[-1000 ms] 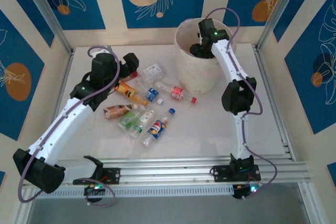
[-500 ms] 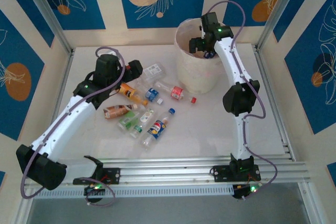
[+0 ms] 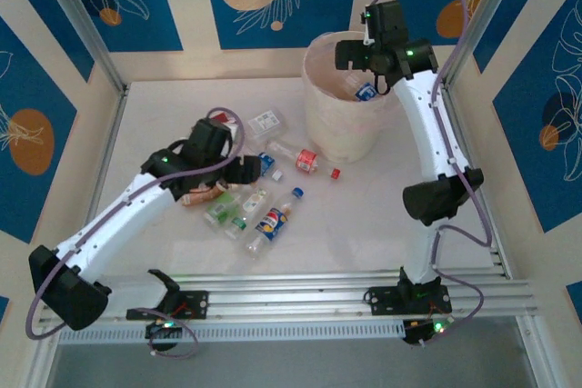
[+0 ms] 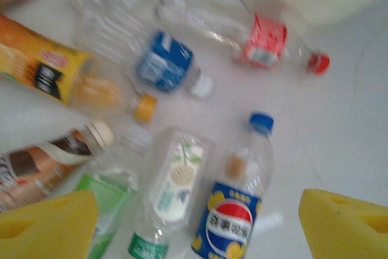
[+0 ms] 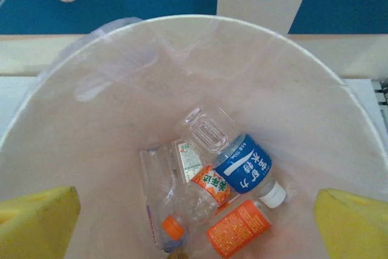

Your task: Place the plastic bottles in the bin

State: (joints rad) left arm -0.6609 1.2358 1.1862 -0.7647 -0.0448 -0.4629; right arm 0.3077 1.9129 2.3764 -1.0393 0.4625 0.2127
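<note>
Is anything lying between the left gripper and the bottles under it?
Nothing visible does. The open left gripper hangs over the blue-capped bottle and the white-labelled bottle beside it; both lie bare between its yellow pads in the wrist view.

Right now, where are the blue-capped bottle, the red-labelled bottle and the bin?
blue-capped bottle (image 4: 229, 222): left wrist view, on its label.
red-labelled bottle (image 4: 265, 40): left wrist view, on its label.
bin (image 3: 338, 129): top external view, on its outer wall.
</note>
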